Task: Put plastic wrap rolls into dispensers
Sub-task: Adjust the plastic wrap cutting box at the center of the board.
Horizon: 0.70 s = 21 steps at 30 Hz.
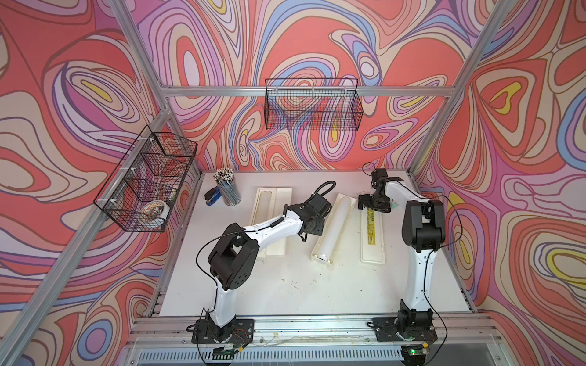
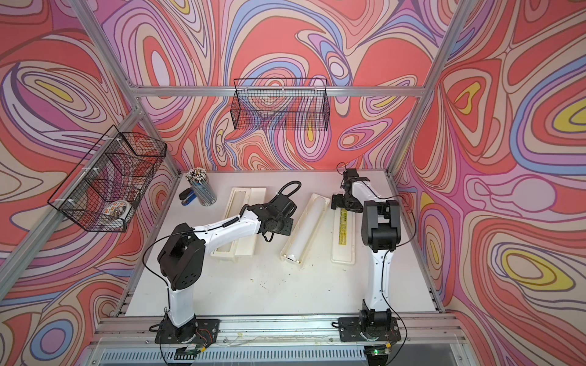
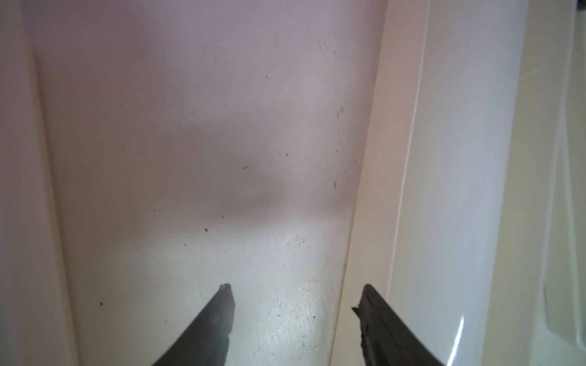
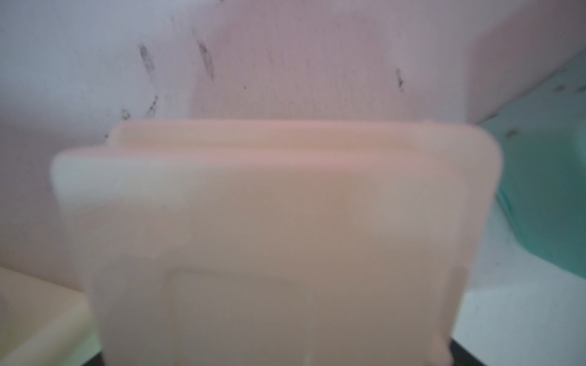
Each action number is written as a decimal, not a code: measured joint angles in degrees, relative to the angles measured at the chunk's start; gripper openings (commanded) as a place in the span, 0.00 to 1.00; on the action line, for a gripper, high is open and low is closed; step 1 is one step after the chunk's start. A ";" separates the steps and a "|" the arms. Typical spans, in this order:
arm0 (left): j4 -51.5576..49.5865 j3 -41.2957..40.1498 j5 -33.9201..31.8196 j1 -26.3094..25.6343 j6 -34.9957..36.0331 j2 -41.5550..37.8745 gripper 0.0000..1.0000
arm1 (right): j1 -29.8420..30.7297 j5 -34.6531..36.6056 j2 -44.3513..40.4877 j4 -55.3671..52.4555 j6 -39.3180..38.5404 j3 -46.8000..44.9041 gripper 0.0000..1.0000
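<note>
- Both top views: open dispenser (image 1: 280,202) sits left of centre, its two halves side by side on the desk (image 1: 285,291). The left arm covers its lower part, so I can't tell if a roll is inside.
- Frame centre: tilted dispenser tray (image 1: 347,198) with a roll (image 1: 334,225) lying in it, hollow tube end toward frame bottom.
- Right of the tray: labelled lid (image 1: 373,250) flat on the desk, yellow strip up. It's near the tray at the upper end and apart at the lower end.
- Left gripper (image 1: 307,235) points down at the desk between the open dispenser and the tilted tray.
- Right gripper (image 1: 374,207) is on the upper end of the labelled lid.
- Upper left of the desk: cup of pencils (image 1: 226,187) with a blue stapler (image 1: 211,197) just beside it.
- Left wrist: left gripper (image 3: 291,291) fingers (image 3: 215,323) are moderately apart and empty, with bare speckled desk (image 3: 190,126) under them. The tray rim (image 3: 380,190) and glossy roll (image 3: 459,190) run alongside one finger.
- Right wrist: the blurred cream end of the labelled lid (image 4: 285,206) fills the view. Only dark finger corners show either side of it, so the fingers are spread wide. I can't tell if they touch it. A teal patch (image 4: 545,206) lies beside the lid.
</note>
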 measured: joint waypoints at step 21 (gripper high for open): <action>9.01 -18.64 12.41 -2.80 -5.46 -5.40 0.60 | 0.70 3.30 6.54 -2.84 -0.66 10.36 0.98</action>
